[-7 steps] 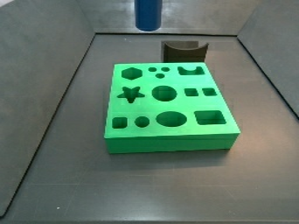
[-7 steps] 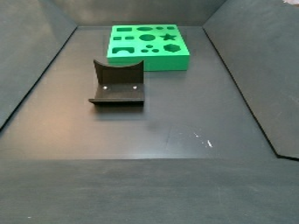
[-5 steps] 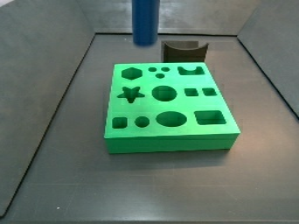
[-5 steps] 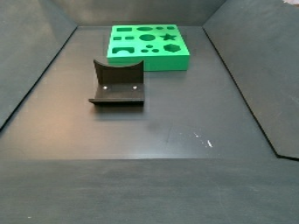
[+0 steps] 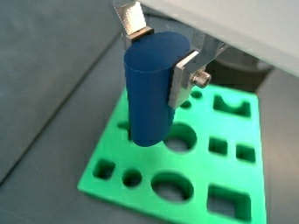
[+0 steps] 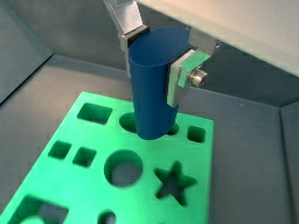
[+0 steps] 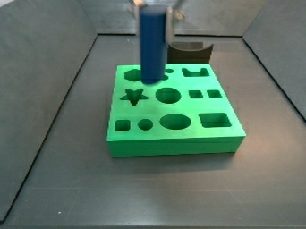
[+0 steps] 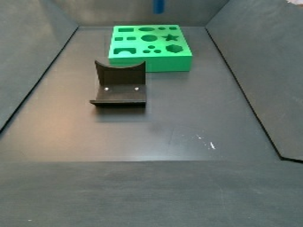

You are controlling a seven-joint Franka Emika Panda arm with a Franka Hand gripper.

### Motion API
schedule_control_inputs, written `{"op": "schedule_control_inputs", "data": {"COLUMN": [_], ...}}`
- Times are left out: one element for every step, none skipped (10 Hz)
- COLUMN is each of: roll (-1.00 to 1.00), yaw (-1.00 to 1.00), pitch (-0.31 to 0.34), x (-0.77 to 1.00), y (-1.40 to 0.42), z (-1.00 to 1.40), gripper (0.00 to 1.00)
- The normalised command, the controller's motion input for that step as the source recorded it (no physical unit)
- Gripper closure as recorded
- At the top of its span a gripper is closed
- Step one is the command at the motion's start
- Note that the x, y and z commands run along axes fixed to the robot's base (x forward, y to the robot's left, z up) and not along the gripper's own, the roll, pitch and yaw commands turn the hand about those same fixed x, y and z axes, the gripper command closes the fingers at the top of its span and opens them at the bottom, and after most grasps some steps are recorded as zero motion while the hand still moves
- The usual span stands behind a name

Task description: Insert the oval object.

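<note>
My gripper [image 5: 162, 48] is shut on the oval object [image 5: 155, 87], a glossy blue peg held upright by its upper end; both also show in the wrist view [image 6: 158, 52]. One silver finger [image 6: 187, 74] presses each flat side. In a side view the peg [image 7: 153, 45] hangs over the far left part of the green block [image 7: 227, 139], its lower end still well above the top face. The large oval hole [image 7: 176, 122] lies nearer the front. In a side view only the peg's tip [image 8: 161, 5] shows, at the frame's top edge above the block [image 8: 119, 53].
The dark fixture [image 7: 188, 51] stands just behind the green block; in a side view it [image 8: 119, 84] is in front of the block. Grey walls enclose the dark floor. The block has several other holes, among them a round one [image 7: 169, 94].
The gripper has come down with the blue peg from higher up to still well above the green block.
</note>
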Motion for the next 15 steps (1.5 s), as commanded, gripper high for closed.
{"op": "schedule_control_inputs", "data": {"roll": [-0.04,0.0,0.06,0.08,0.1,0.11,0.1,0.1,0.15,0.24,0.27,0.28,0.15,0.13,0.11], "yaw": [-0.36,-0.31,-0.33,-0.53,-0.77,-0.87,-0.91,-0.93,-0.95,-0.79,-0.65,-0.74,-0.98,-0.99,-1.0], "pitch": [-0.046,-0.02,0.034,0.061,0.059,0.05,0.036,0.014,0.0,-0.03,-0.044,-0.056,-0.063,-0.056,-0.04], "x": [0.46,0.5,0.51,0.25,0.0,0.0,0.0,0.0,0.0,0.29,0.48,0.38,0.11,0.09,0.06], "y": [-0.39,-0.53,-0.59,-0.52,-0.39,-0.31,-0.25,-0.2,-0.08,0.0,-0.01,0.0,0.0,0.0,0.0], "z": [-0.58,-0.57,-0.51,-0.26,-0.17,-0.11,0.0,0.0,-0.06,-0.19,-0.24,-0.25,-0.02,0.0,0.0], "gripper": [1.0,1.0,1.0,1.0,1.0,1.0,1.0,1.0,1.0,1.0,1.0,1.0,1.0,1.0,1.0]}}
